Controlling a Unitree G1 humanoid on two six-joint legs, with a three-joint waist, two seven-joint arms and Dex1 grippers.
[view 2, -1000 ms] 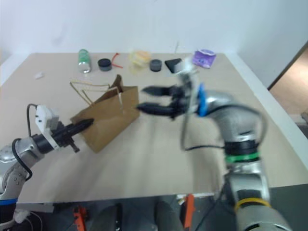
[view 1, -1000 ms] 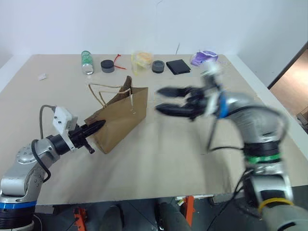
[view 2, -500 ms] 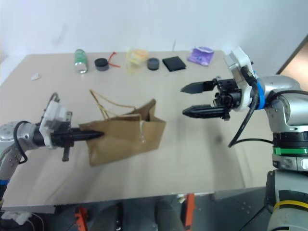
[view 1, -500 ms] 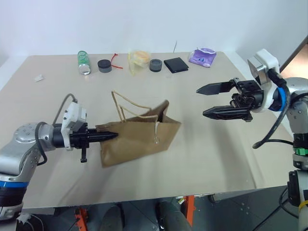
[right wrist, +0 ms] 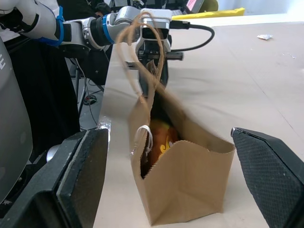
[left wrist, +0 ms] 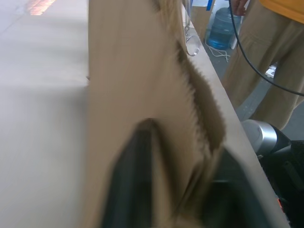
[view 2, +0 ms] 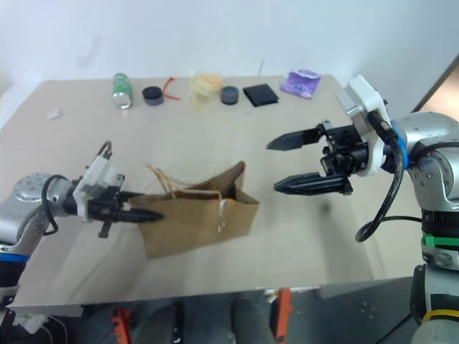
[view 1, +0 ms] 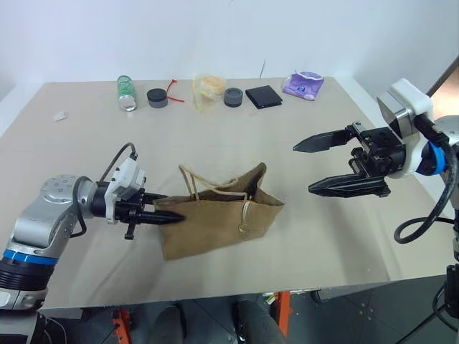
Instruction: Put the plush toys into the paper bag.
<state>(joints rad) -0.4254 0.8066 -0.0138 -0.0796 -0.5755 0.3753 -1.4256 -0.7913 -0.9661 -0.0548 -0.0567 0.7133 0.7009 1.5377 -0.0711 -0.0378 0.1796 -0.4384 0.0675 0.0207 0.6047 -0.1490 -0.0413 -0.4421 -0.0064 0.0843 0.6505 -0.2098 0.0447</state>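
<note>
**Operator:** Where was the paper bag (view 1: 219,218), and what did it contain?

**Technician:** The paper bag stood on the desk (view 1: 237,136), near the front edge, with its mouth facing up. Its twisted loop handles rose above the upper edge. In the right wrist view, an orange-yellow plush toy (right wrist: 160,137) was visible inside the open mouth. A second toy could not be confirmed.

**Operator:** What was the state of the left pincer (view 1: 159,217)?

**Technician:** It sat at the left end of the bag's open rim. In the left wrist view, its two fingers (left wrist: 128,185) stood on either side of a fold of brown paper. Whether they were pressed onto the paper or had loosened could not be told.

**Operator:** And the right pincer (view 1: 323,166)?

**Technician:** It was released, with both fingers spread wide. It hovered above the desk to the right of the bag, well apart from it, pointing toward the bag mouth and gripping nothing.

**Operator:** What else was on the desk?

**Technician:** Along the far edge stood a green-labelled bottle (view 1: 127,93), two dark round items (view 1: 157,97), a clear plastic bag with yellow contents (view 1: 209,89), a black wallet-like item (view 1: 264,96) and a purple packet (view 1: 303,84).
</note>
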